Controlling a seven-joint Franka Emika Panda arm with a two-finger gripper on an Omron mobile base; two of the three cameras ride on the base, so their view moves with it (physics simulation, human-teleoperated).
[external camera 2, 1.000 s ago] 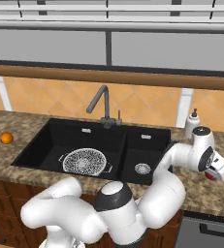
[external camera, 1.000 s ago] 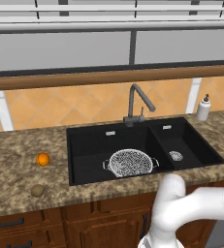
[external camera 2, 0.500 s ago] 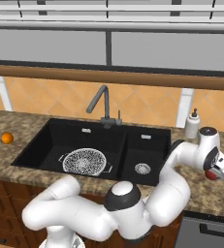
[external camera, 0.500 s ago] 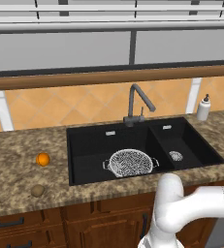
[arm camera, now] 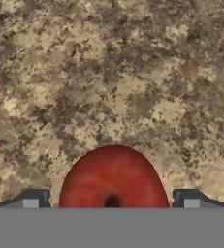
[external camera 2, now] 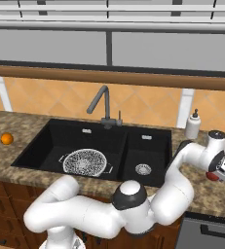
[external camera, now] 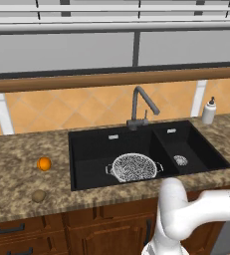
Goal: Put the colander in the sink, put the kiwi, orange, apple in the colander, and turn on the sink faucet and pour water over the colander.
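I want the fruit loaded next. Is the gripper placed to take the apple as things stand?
Probably yes. The open gripper hangs right over the apple on the granite counter, one fingertip either side, with nothing between them.

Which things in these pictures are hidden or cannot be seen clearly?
- Apple: hand view, lower part hidden behind the grey band; right base view, mostly behind the hand.
- Gripper: hand view, only finger tips show, open either side of the apple.
- Kiwi: left base view, too small for detail.

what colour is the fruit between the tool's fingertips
Red: the apple, clearest in the hand view.
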